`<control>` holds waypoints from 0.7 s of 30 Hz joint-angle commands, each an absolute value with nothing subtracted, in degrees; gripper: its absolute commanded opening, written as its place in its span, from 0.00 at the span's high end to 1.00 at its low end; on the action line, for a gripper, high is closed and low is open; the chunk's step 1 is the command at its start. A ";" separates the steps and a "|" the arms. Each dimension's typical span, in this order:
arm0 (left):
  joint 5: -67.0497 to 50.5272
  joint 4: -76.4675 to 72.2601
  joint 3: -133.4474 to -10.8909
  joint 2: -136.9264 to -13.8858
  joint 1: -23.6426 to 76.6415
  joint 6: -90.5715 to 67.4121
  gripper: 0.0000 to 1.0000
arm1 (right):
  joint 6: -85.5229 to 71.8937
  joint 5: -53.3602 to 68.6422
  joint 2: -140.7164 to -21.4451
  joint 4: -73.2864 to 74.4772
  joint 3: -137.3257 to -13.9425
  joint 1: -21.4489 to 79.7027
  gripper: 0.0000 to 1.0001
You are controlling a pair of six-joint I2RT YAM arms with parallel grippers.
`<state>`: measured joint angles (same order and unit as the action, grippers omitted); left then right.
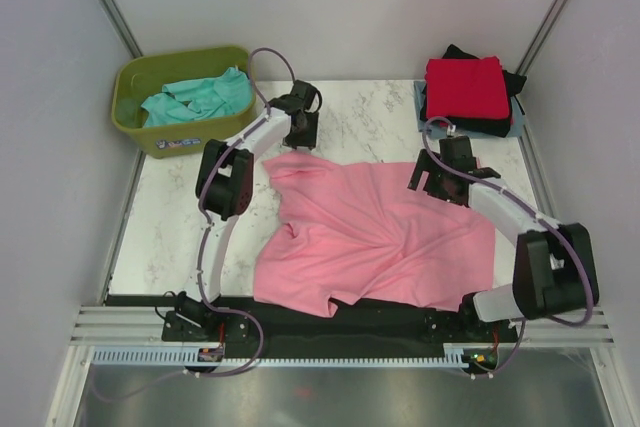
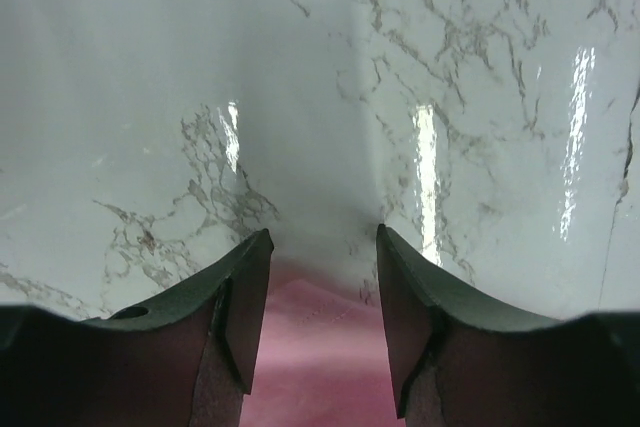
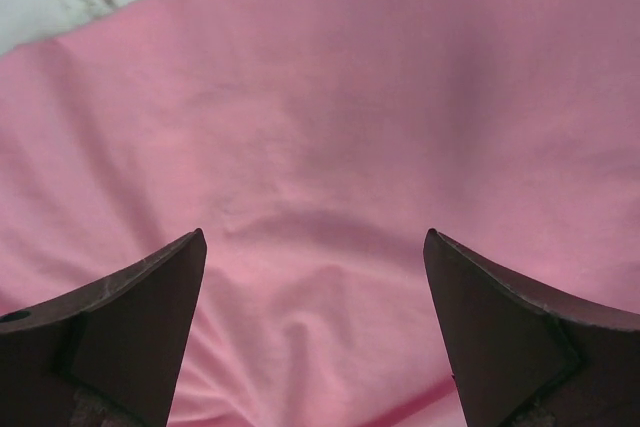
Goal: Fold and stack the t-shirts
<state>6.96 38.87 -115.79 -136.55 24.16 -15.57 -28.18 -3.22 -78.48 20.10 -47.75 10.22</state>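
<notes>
A large pink t-shirt (image 1: 370, 232) lies spread and wrinkled on the marble table. My left gripper (image 1: 300, 140) is at the shirt's far left corner. In the left wrist view it (image 2: 322, 247) is open, with the corner of the pink shirt (image 2: 320, 347) lying between its fingers. My right gripper (image 1: 421, 183) is over the shirt's far right edge. In the right wrist view it (image 3: 315, 247) is wide open just above the pink cloth (image 3: 330, 117). A folded red shirt (image 1: 465, 87) lies on a black shirt (image 1: 492, 126) and a grey-blue one (image 1: 516, 125) at the far right. A teal shirt (image 1: 198, 97) is bunched in the tub.
The olive-green plastic tub (image 1: 135, 132) stands at the far left corner of the table. Bare marble (image 1: 365, 117) lies between the tub and the stack. Grey walls close in on both sides and at the back.
</notes>
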 commanded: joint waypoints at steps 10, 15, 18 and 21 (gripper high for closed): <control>13.71 40.34 -113.12 -126.32 23.64 -12.66 0.40 | -28.39 -5.01 -89.65 16.44 -54.76 6.86 0.02; 15.56 40.52 -109.96 -123.40 23.55 -12.48 0.37 | -28.91 -1.50 -87.63 15.21 -52.83 6.86 0.02; 14.86 40.69 -108.20 -124.10 23.64 -12.92 0.38 | -28.92 -1.05 -86.32 15.12 -50.98 6.85 0.02; 12.92 40.69 -106.01 -125.06 23.56 -14.06 0.40 | -28.39 -1.14 -84.91 15.12 -50.01 6.77 0.02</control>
<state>13.28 40.27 -109.01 -124.95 23.55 -14.70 -28.67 -1.85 -87.66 16.38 -51.16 6.90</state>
